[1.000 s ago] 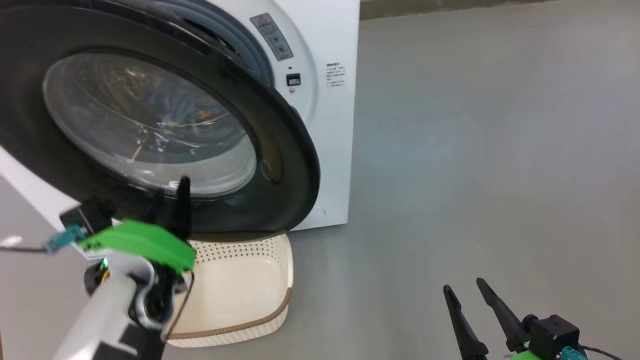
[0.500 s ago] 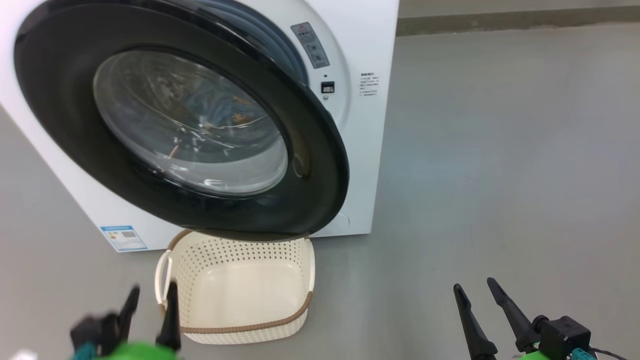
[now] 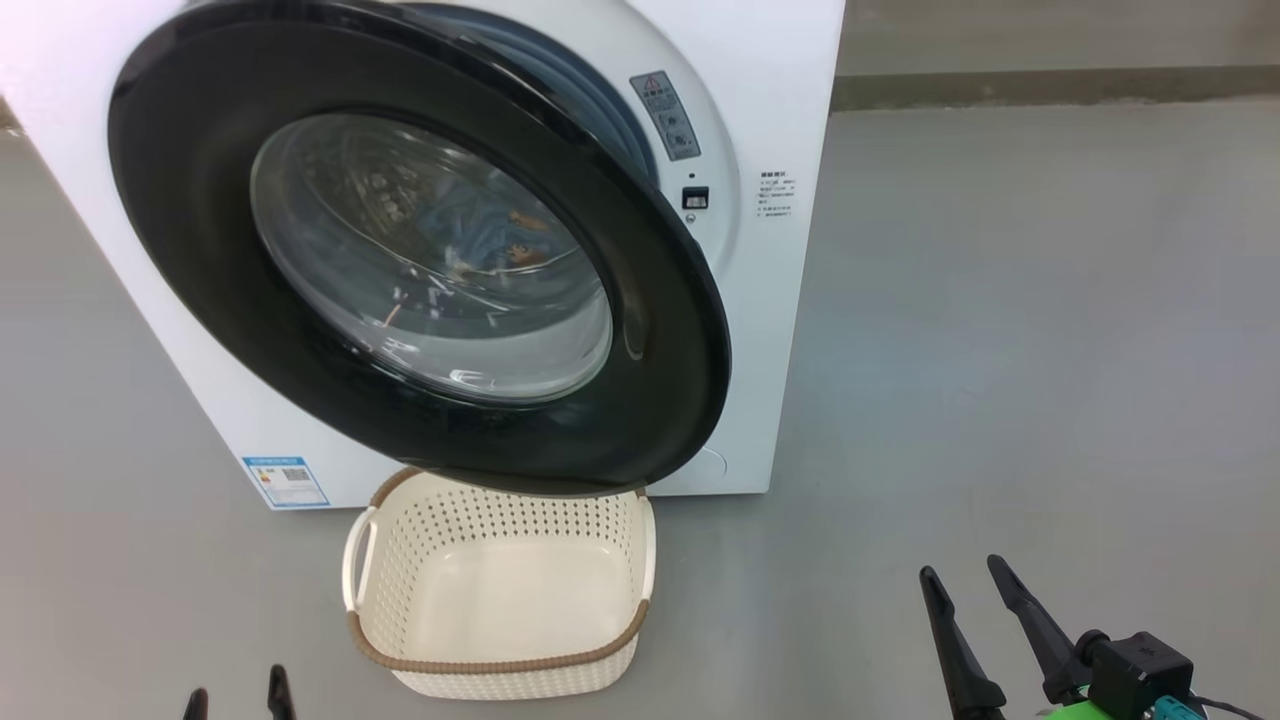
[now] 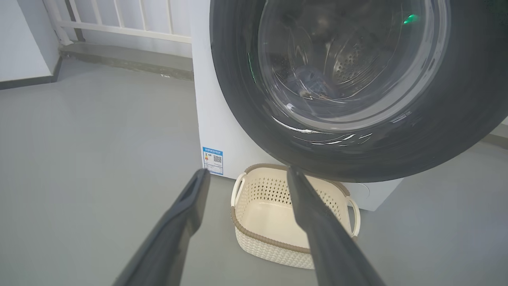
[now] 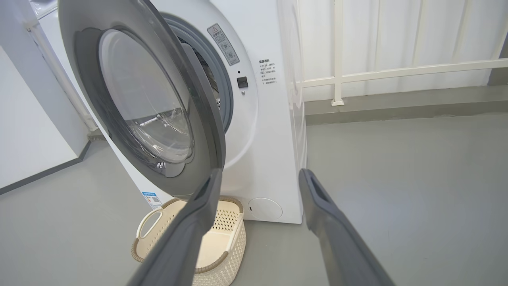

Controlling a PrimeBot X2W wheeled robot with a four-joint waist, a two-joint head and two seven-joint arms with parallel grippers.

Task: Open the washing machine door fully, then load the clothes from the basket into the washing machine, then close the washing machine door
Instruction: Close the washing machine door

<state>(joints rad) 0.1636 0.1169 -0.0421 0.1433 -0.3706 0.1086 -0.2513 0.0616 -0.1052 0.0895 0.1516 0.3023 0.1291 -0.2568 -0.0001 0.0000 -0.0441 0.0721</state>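
The basket [image 3: 500, 665] is empty and the clothes [image 3: 480, 235] lie inside the washing machine [image 3: 770, 100], so I judge the step in hand is to shut the washing machine door [image 3: 430, 260], which stands part open. Both hands hold nothing: the left hand [image 3: 237, 690] has its fingers [image 4: 178, 222] wide apart, and the right hand [image 3: 960, 567] too. The door is ahead of and above the left hand, and the basket is just ahead of it on the floor [image 3: 1000, 350]. The door's free edge is ahead of the right hand, to its left.

To do it well, press on the black rim [image 3: 190, 280] close to the free edge, not on the glass centre [image 3: 400, 330], and follow the door's arc until it catches. First check that no cloth hangs over the grey ring [image 5: 227, 95].

The right wrist view gives the door almost edge-on, so the gap to the ring is plain; the head view faces the door and hides this gap. The left wrist view looks through the glass to the steel drum [image 4: 349, 63]. It seems the door passes above the basket's rim, but I cannot be sure
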